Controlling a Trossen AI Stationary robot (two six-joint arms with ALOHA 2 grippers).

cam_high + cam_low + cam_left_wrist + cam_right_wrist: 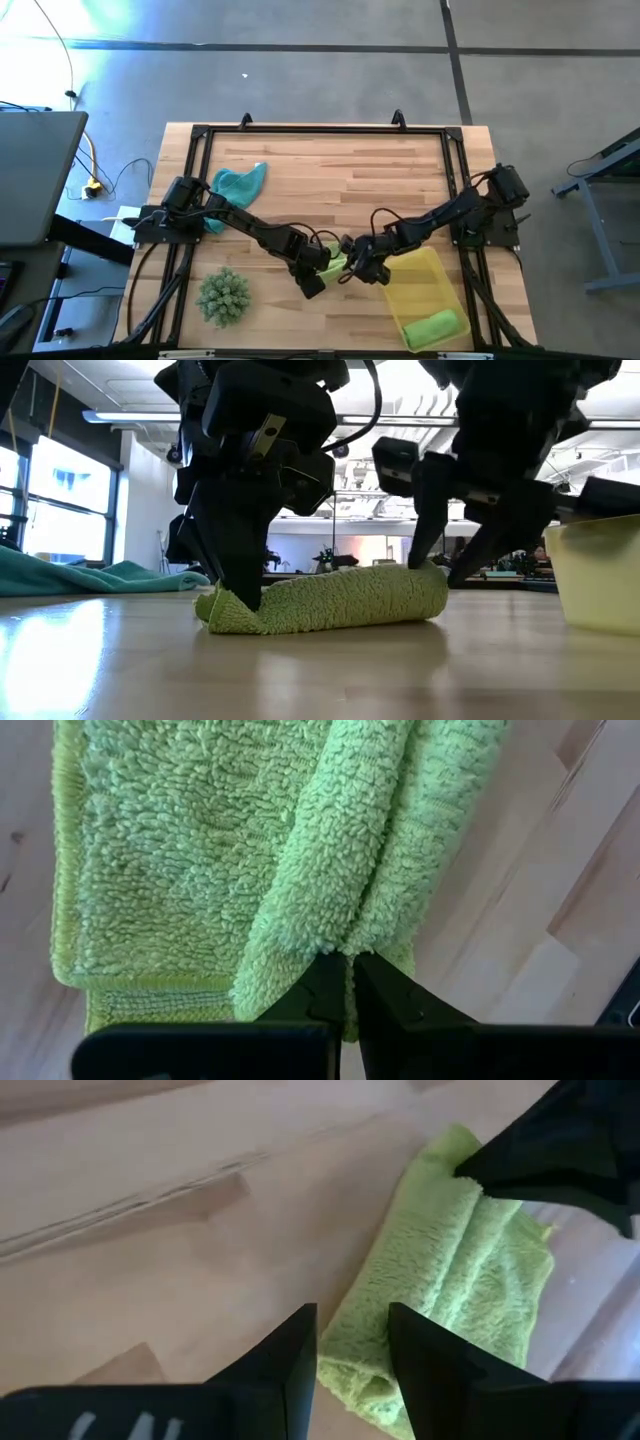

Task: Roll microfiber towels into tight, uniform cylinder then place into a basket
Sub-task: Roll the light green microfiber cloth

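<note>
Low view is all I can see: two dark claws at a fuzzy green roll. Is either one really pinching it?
Observer: Yes. The left wrist view shows the left gripper shut on a fold of the pale yellow-green towel.
Operator: And the other claw?
Observer: The right gripper is open, its fingers apart at the roll's other end.
Operator: Is anything in that yellow bin?
Observer: From above, the basket already holds one rolled bright green towel.
</note>
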